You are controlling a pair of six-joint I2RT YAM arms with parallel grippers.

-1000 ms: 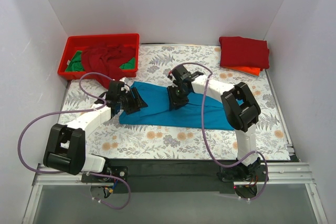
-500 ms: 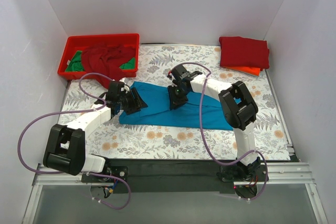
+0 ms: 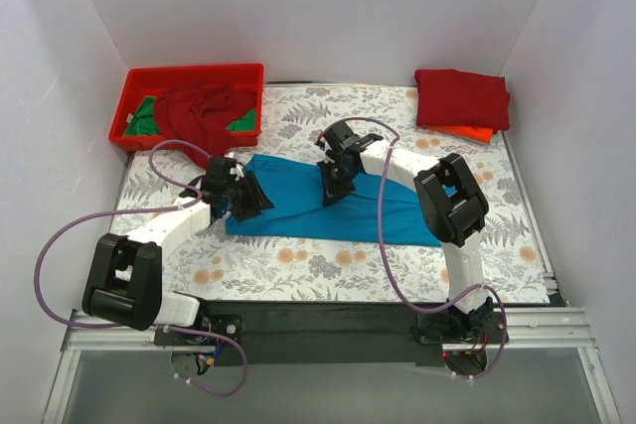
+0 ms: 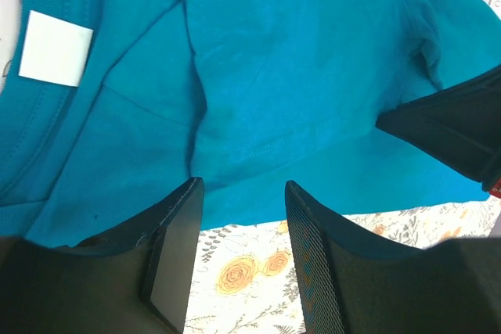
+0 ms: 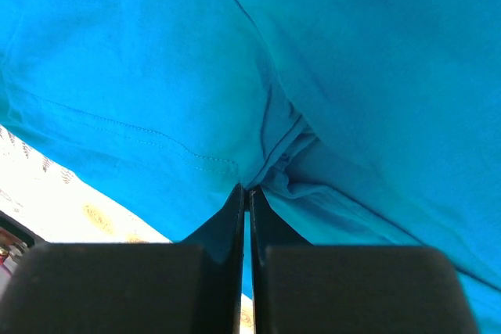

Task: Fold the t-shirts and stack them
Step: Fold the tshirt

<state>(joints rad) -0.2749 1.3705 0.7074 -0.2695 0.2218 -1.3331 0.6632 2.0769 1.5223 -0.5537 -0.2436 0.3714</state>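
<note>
A blue t-shirt (image 3: 298, 204) lies partly folded across the middle of the floral table (image 3: 298, 265). My left gripper (image 3: 246, 196) hovers open over the shirt's left end, near its hem and the collar with a white label (image 4: 55, 48); in the left wrist view the gripper (image 4: 240, 185) holds nothing and the shirt (image 4: 297, 60) fills the upper frame. My right gripper (image 3: 333, 188) is shut on a bunched fold of the shirt near its middle. In the right wrist view the gripper (image 5: 246, 191) pinches puckered blue cloth (image 5: 352, 60).
A red bin (image 3: 189, 74) at the back left holds a crumpled dark red shirt (image 3: 204, 111) and green cloth (image 3: 144, 118). At the back right a folded dark red shirt (image 3: 462, 96) lies on a folded orange one (image 3: 467, 132).
My left gripper has drawn back a little to the left over the shirt's end. My right gripper has just closed on the blue cloth.
</note>
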